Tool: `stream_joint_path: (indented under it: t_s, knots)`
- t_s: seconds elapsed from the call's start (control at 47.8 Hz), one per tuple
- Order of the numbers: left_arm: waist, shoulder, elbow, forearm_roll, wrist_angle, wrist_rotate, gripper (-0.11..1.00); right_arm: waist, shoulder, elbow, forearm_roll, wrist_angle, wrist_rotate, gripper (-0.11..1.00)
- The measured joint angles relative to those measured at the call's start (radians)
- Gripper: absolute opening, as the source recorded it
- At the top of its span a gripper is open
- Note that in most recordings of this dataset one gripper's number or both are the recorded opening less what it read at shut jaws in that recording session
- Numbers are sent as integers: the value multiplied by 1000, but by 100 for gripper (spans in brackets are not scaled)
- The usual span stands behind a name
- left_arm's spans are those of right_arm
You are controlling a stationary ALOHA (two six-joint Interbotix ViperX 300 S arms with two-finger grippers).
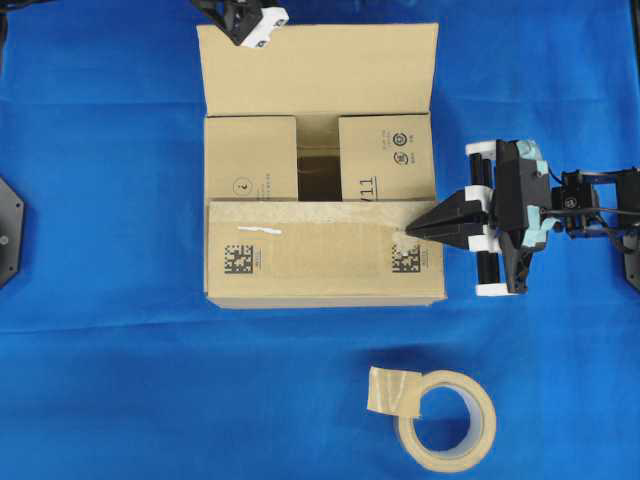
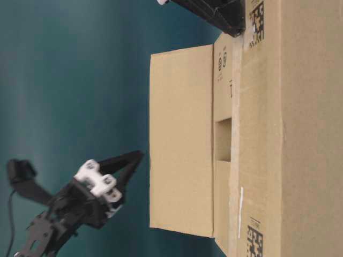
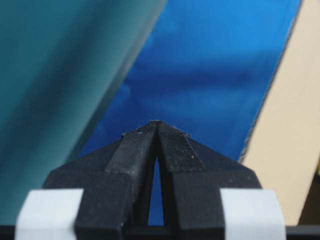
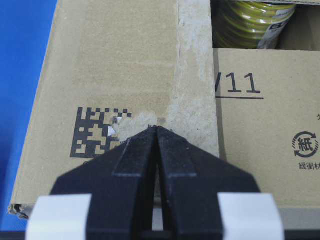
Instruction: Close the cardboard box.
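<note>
Sitting in the middle of the blue table (image 1: 100, 380), the cardboard box (image 1: 320, 270) was seen partly shut. Its two short flaps were folded in flat, with a gap left between them. The near long flap (image 1: 325, 262) was laid down over them, and the far long flap (image 1: 318, 70) was left sticking up and back. Something yellow and round was glimpsed inside through the gap, though it could not be made out well.

A tape roll (image 1: 448, 420) was left lying on the table, well apart from the box, toward the front.

The right gripper (image 1: 412, 230) was held with its fingers pressed together on nothing, and its tip was set on the right end of the near flap, by a printed code square (image 4: 97, 132). The left gripper (image 1: 244, 38) was kept just behind the far flap's left end, its fingers also pinched together and empty.

To do this step well, the near flap should be kept pinned flat by the right tip. The far flap should be pushed forward from behind, slowly, near its top edge, so that it is tipped over and laid down without the box being slid along the table.
</note>
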Motion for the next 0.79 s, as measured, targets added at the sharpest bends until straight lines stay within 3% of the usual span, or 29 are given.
stream_joint_path:
  t_s: [0.376,0.794]
  knots:
    - [-12,28,-2,0,23,-15,1,0,0,0,0,-2,0,0]
    - [-92,3,0,0,69,-20,1,0,0,0,0,-2,0,0]
